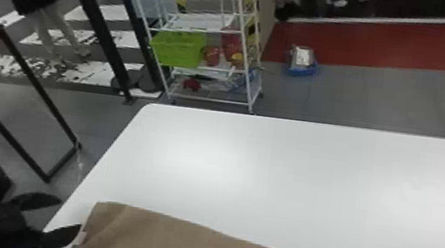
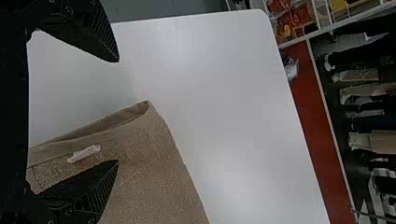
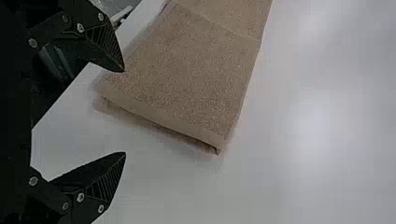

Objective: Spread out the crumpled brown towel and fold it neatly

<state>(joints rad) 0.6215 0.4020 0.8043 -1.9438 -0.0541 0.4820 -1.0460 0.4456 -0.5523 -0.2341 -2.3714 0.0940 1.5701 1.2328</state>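
Observation:
The brown towel [image 1: 179, 242] lies as a long flat strip along the white table's near edge in the head view. At its left end is my left gripper [image 1: 71, 212], with one finger beside the towel's edge. The left wrist view shows the left gripper [image 2: 117, 111] open, one finger over the towel [image 2: 154, 186] near a small white tag [image 2: 84, 153], the other over bare table. In the right wrist view my right gripper [image 3: 125, 112] stands open by the towel's other end [image 3: 187, 93], whose layered hem faces it.
The white table [image 1: 268, 172] extends beyond the towel. A wire shelf rack [image 1: 205, 30] stands behind its far left edge, and a dark-framed panel [image 1: 36, 82] stands off to the left. A blue container [image 1: 301, 62] sits on the floor behind.

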